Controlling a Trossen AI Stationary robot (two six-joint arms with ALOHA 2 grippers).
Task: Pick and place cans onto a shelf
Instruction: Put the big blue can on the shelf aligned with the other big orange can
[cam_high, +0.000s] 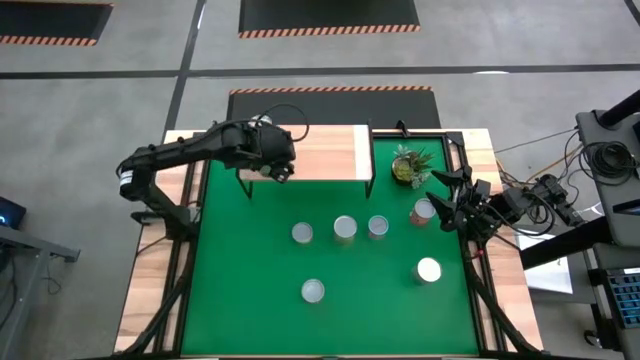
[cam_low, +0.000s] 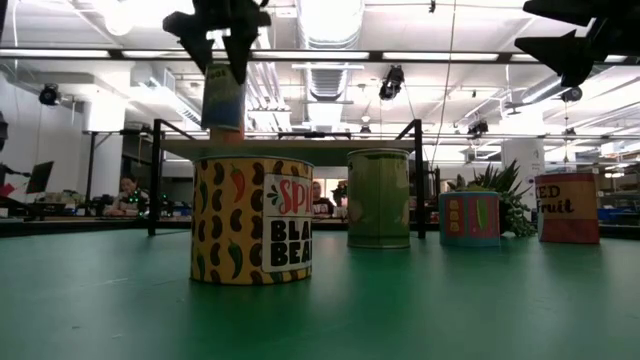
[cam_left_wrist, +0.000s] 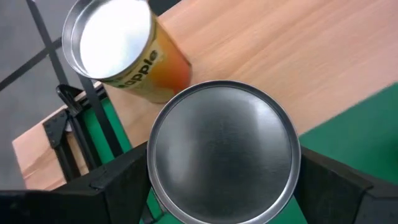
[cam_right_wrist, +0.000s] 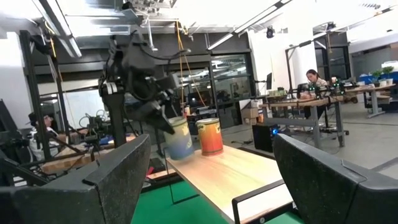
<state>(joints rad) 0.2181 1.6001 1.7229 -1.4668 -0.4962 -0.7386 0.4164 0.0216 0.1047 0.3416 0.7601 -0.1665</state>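
**Can at the shelf's left end, in my left pincer**

Can (cam_left_wrist: 224, 152), silver top up, sits between the fingers of my left pincer (cam_high: 275, 168), which is clamped on its sides. It is at the left end of the shelf (cam_high: 320, 152), at that board's front edge; I cannot tell whether its base rests on the wood. Just beside it an orange-labelled can (cam_left_wrist: 112, 46) stands upright on the shelf.

My right pincer (cam_right_wrist: 211, 180) hangs spread wide and empty over the table's right edge, next to a red can (cam_high: 423, 211).

Five more cans stand on the green table (cam_high: 250, 260). Three form a loose row in the middle (cam_high: 302, 233) (cam_high: 345, 228) (cam_high: 378, 226), and two stand nearer the front (cam_high: 313, 291) (cam_high: 429, 270). All are well apart from one another. A potted plant (cam_high: 410, 165) stands just beside the shelf's right end.

The table top is a flat green mat framed by pale wooden edges. Around it lies a grey floor with dark mats edged in orange stripes (cam_high: 330, 14). Beyond the table is an open workshop with strip lights on a white ceiling. A person (cam_right_wrist: 313, 78) sits at a desk far off.
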